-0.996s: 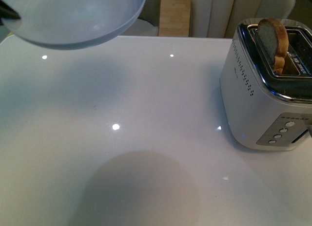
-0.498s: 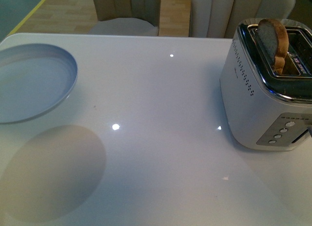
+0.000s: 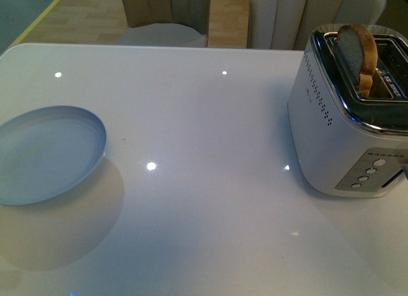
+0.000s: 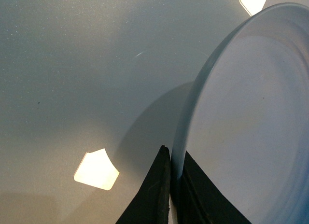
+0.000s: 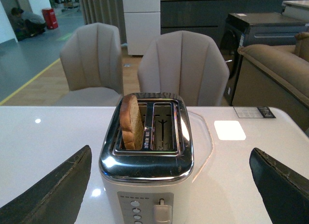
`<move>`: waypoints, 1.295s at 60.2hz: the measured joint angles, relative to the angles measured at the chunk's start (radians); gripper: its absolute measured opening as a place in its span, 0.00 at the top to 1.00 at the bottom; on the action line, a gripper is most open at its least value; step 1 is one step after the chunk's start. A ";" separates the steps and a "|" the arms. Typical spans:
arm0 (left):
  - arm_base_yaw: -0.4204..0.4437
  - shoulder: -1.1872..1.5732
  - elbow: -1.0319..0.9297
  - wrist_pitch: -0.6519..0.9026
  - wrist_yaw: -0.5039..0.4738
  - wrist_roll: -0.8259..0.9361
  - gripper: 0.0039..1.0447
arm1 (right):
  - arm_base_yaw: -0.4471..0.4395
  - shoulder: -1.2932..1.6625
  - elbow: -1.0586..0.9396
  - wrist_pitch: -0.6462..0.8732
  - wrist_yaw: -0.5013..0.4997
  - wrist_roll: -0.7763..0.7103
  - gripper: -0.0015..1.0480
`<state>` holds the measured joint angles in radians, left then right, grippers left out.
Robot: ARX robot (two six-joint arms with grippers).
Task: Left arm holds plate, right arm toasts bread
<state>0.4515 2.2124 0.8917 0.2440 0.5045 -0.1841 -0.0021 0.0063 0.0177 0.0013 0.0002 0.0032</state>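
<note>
— Plate (image 3: 50, 153) is hovering over the left of the table (image 3: 223, 194), left gripper (image 4: 172, 185) clamping its rim.
— Bread (image 3: 356, 48)?
— It's sticking up from the toaster (image 3: 328, 140); right gripper (image 5: 170, 149) is gaping wide.

Showroom-type hall, not a home. Padded chairs (image 5: 91, 60) at white table (image 5: 29, 137); sofa (image 5: 275, 69) right edge; dark cabinets (image 5: 193, 14) upper frame; yellow floor line (image 5: 29, 82) far left.

The left gripper (image 4: 172, 162) is clamped on the rim of the plate (image 4: 241, 127), jaws tight together. The right gripper (image 5: 170, 150) hangs level, jaws spread wide apart.
</note>
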 joint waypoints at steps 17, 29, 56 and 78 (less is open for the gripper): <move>0.008 0.091 0.048 0.044 -0.007 0.011 0.98 | 0.000 0.000 0.000 0.000 0.000 0.000 0.08; 0.006 0.149 0.080 0.068 -0.014 0.010 0.98 | 0.000 0.000 0.000 0.000 0.000 0.000 0.08; -0.017 0.197 0.094 0.128 -0.005 -0.030 0.98 | 0.000 0.000 0.000 0.000 0.000 0.000 0.08; -0.018 0.197 0.093 0.134 -0.006 -0.037 0.67 | 0.000 0.000 0.000 0.000 0.000 0.000 0.08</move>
<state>0.4335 2.4092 0.9852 0.3779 0.4984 -0.2214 -0.0021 0.0063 0.0177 0.0013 0.0006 0.0029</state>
